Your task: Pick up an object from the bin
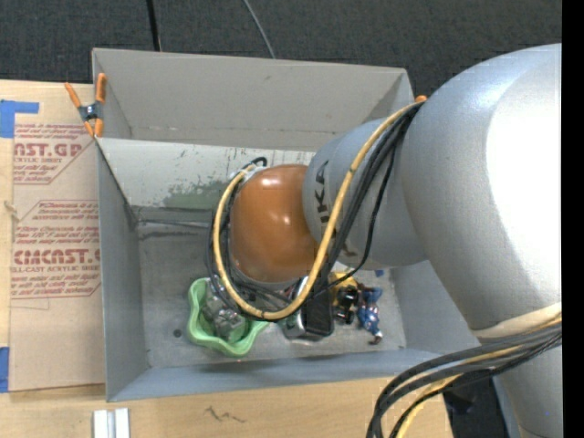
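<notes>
A light green thing with a wavy rim point(235, 341) lies on the bin floor near the front wall, left of the middle. A clear, glassy thing lies in its hollow, and my gripper point(219, 311) is down to the right of the green thing, under the arm. Whether it has hold of the green thing cannot be told. The black block-like thing point(317, 321) just to the right of the green thing is the gripper.
Small things lie at the front right of the bin: a yellow and black piece point(347, 301) and a blue one point(369, 318). The arm with its orange dome and yellow cables hangs over the middle of the bin and hides the floor beneath it.
</notes>
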Available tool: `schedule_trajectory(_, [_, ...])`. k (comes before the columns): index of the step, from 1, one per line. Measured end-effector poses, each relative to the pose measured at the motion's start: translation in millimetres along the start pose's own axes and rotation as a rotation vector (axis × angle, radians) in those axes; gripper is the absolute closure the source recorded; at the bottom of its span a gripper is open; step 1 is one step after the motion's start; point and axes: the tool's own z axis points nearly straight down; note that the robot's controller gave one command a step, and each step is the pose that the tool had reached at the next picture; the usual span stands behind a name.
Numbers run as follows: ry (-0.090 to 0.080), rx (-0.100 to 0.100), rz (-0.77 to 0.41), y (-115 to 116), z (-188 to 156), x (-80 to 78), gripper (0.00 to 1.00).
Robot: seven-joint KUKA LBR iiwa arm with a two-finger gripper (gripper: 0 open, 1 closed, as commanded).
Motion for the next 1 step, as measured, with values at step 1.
schedule_trajectory(1, [0.026, -0.002, 0.058, 13.7, -85.4, -4.7, 0.00])
